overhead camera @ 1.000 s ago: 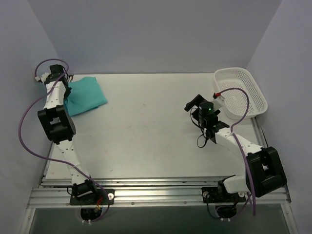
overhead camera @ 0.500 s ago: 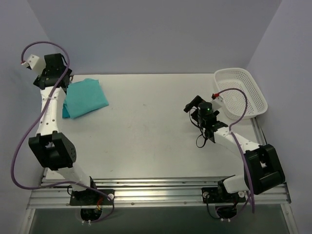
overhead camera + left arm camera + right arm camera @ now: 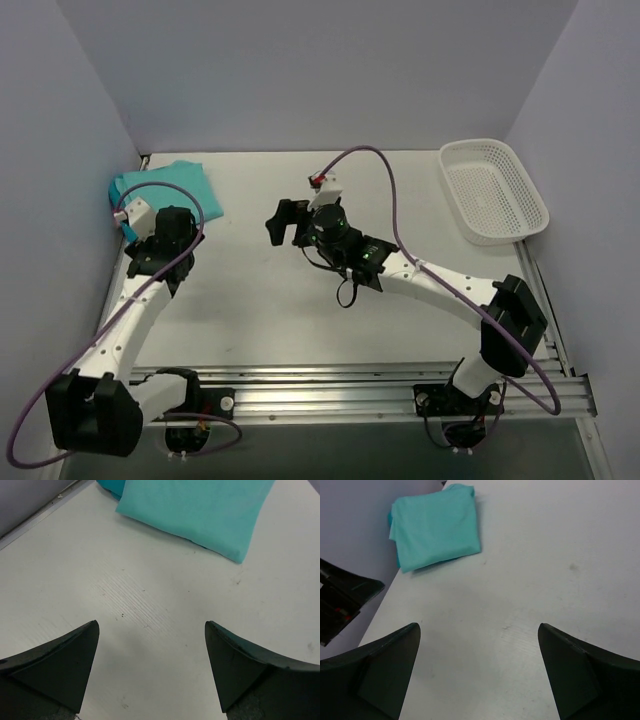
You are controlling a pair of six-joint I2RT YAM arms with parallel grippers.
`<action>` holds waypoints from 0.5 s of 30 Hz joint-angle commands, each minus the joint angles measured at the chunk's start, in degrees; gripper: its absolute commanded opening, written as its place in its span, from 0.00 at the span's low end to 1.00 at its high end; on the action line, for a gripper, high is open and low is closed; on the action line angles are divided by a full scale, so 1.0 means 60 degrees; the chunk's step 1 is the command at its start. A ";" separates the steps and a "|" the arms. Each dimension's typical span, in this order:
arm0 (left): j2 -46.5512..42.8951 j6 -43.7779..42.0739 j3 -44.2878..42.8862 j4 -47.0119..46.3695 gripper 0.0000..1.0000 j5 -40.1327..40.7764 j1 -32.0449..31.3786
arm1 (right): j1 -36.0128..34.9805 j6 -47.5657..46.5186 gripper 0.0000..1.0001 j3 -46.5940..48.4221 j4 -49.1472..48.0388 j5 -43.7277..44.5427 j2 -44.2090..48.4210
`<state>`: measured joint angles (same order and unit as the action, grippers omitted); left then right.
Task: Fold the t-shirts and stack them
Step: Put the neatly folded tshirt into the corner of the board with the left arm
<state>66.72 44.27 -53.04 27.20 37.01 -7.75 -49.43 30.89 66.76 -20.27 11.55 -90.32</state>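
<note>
Slightly askew, t-shirts (image 3: 186, 182) far left.

Two teal t-shirts (image 3: 200, 510), one slightly bluer; one white mesh basket (image 3: 492, 192); one left claw (image 3: 150, 625), one right claw (image 3: 478, 626); one desk (image 3: 290, 300).

T-shirts (image 3: 185, 180): teal, folded flat, laid at the far left corner of the counter (image 3: 300, 300).
Left gripper (image 3: 173, 218): held at the pile's near edge, with part of the cloth covered by it.
Right gripper (image 3: 282, 222): held over the counter's middle, pointed left toward the pile, apart from it.
Basket (image 3: 492, 190): white mesh, set at the far right corner.
</note>
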 commanded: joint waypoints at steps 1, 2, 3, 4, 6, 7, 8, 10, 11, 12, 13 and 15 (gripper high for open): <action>-0.1274 -0.0113 0.0225 -0.1062 0.95 -0.0046 -0.0275 | -0.0534 -0.0886 1.00 0.0343 0.0376 0.0520 0.0024; -0.1508 -0.0113 0.0212 -0.0946 0.95 0.0070 -0.0363 | -0.0652 -0.0872 1.00 0.0227 0.0361 0.0652 0.0112; -0.1583 -0.0113 0.0197 -0.0858 0.95 0.0129 -0.0393 | -0.0726 -0.0872 1.00 0.0168 0.0405 0.0682 0.0171; -0.1656 -0.0127 0.0124 -0.0813 0.95 0.0173 -0.0422 | -0.0857 -0.0843 1.00 0.0138 0.0492 0.0711 0.0215; -0.1803 -0.0128 0.0036 -0.0666 0.96 0.0364 -0.0554 | -0.1033 -0.0813 1.00 0.0050 0.0639 0.0887 0.0346; -0.1832 -0.0171 0.0036 -0.0695 0.96 0.0335 -0.0583 | -0.1121 -0.0813 1.00 0.0035 0.0683 0.0960 0.0390; -0.1876 -0.0215 0.0007 -0.0768 0.95 0.0320 -0.0613 | -0.1325 -0.0813 1.00 0.0021 0.0741 0.1077 0.0463; -0.1877 -0.0303 0.0021 -0.0813 0.95 0.0378 -0.0744 | -0.1531 -0.0828 1.00 0.0035 0.0903 0.1370 0.0508; -0.1906 -0.0318 -0.0008 -0.0784 0.96 0.0422 -0.0803 | -0.1721 -0.0828 1.00 0.0021 0.0932 0.1443 0.0552; -0.1920 -0.0390 -0.0008 -0.0783 0.96 0.0582 -0.0890 | -0.1824 -0.0871 1.00 0.0006 0.0947 0.1516 0.0581; -0.1935 -0.0420 -0.0008 -0.0812 0.96 0.0642 -0.0920 | -0.1912 -0.0915 1.00 -0.0009 0.0918 0.1532 0.0639; -0.1964 -0.0508 -0.0023 -0.0813 0.96 0.0657 -0.0950 | -0.2102 -0.1061 1.00 -0.0067 0.0729 0.1503 0.0684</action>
<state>55.66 42.96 -50.96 24.84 39.00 -12.88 -60.25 26.55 66.92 -14.94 17.96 -90.11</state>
